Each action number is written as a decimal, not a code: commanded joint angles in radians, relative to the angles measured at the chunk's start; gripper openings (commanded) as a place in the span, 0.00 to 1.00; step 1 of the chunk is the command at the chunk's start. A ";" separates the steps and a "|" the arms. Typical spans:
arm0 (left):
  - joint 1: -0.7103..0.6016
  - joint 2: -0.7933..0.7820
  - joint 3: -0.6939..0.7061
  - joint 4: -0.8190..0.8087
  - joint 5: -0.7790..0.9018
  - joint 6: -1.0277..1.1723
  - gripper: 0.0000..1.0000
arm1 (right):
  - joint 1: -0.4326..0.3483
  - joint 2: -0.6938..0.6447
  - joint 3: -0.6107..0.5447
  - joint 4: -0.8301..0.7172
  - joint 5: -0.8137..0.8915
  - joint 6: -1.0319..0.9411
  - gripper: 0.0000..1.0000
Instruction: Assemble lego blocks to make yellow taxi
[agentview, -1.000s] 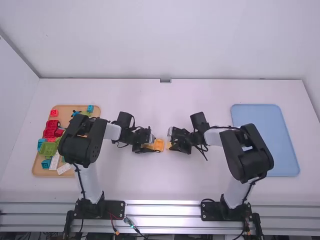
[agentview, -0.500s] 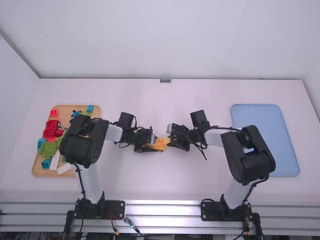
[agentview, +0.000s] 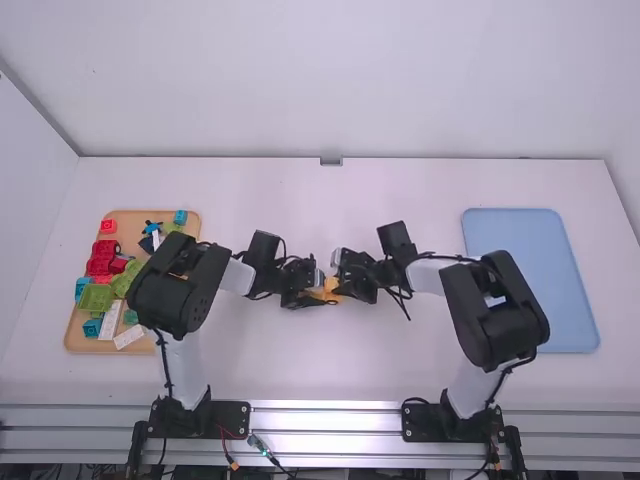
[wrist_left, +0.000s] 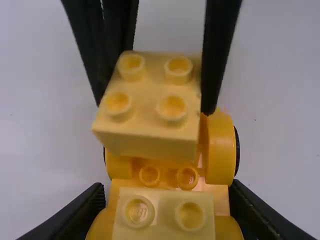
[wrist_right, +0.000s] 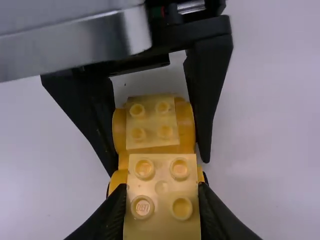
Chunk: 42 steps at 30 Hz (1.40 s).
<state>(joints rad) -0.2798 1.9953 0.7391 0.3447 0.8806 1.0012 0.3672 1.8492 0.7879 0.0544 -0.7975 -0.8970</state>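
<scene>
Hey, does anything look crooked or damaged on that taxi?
Nothing looks damaged. The pale yellow brick in the right pincer does look slightly askew: in the left wrist view its near edge slants and it sits off-centre over the wheeled base.

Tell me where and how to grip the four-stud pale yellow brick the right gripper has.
I'd set the jaws on two opposite side walls of the pale yellow brick, coming from the end away from the left gripper; those walls look flat and parallel, leaving the studs on top free.

Left gripper (agentview: 322, 295) and right gripper (agentview: 338, 287) close together, face to face, both clamped
</scene>
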 joint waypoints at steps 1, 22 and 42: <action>-0.002 0.009 -0.017 -0.012 -0.026 -0.045 0.52 | 0.023 -0.025 0.004 -0.009 0.043 0.003 0.20; -0.035 0.009 -0.019 -0.024 -0.003 -0.003 0.41 | 0.028 -0.024 0.003 -0.018 0.074 -0.051 0.18; -0.036 0.009 -0.019 -0.021 -0.007 -0.002 0.43 | 0.003 -0.026 0.031 0.011 -0.032 -0.042 0.58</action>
<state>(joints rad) -0.3038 1.9953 0.7395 0.3378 0.8852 1.0058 0.3840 1.8469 0.7883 0.0681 -0.7731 -0.9428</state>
